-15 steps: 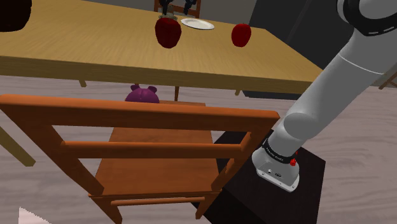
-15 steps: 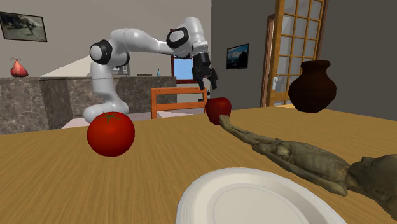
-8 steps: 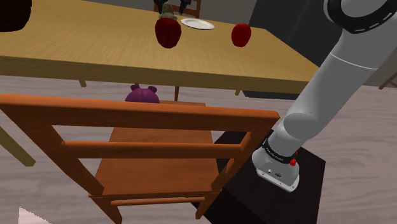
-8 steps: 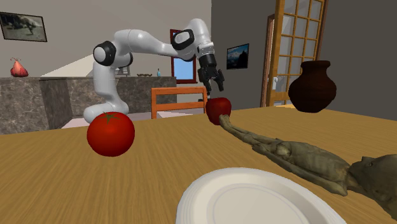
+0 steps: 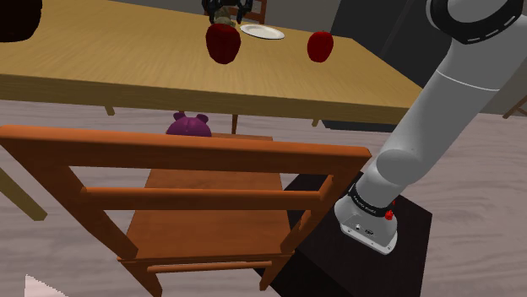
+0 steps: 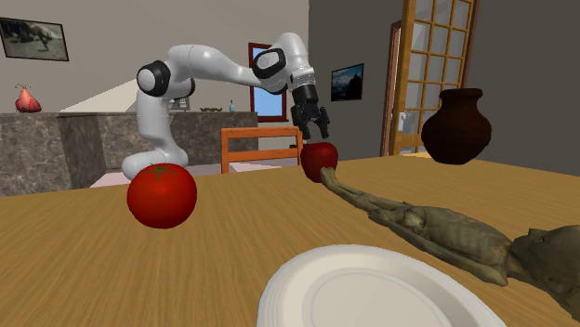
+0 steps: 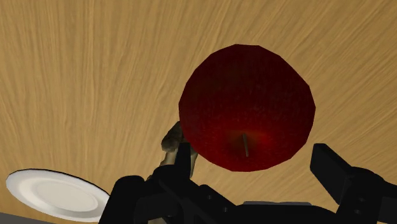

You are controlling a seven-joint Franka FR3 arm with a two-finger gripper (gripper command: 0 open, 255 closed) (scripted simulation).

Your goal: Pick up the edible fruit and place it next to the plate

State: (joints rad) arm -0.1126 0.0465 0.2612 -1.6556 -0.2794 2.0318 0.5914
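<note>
Apple [image 7: 247, 107] on the worktop [image 7: 95, 76], dark red, stem up, right below the hand. Jaws wide, one black finger [image 7: 332, 167] on either side of the fruit, nothing gripped, contact with the skin hard to call. Tucked against the apple on one side, the tip of an olive-brown figure [image 7: 170, 143]; beyond that, a white plate [image 7: 54, 194], well apart from the fruit. Over to the second exterior view: apple [image 6: 319, 160] out at the far side of the worktop, jaws spread and poised just above it, white arm [image 6: 200, 60] arching in from behind. Figure [image 6: 418, 228] stretched flat from the apple toward the camera, plate [image 6: 372, 288] nearest the lens, bare. Tomato [image 6: 162, 195] with a green stalk off toward that view's left, well clear of the apple and of the plate. Dark round pot [image 6: 455, 125] at that view's right, apart from everything else. From the shoulder view: apple [image 5: 223, 42] on the worktop, jaws just above and behind it at the top edge, plate [image 5: 262, 32] close by toward that view's right, tomato [image 5: 319, 45] further right again. Nearer the lens, a wooden chair [image 5: 186, 148] pushed toward the worktop, a purple toy [image 5: 189, 126] low down behind its back rail, and the black stand [image 5: 418, 249] at the lower right.
</note>
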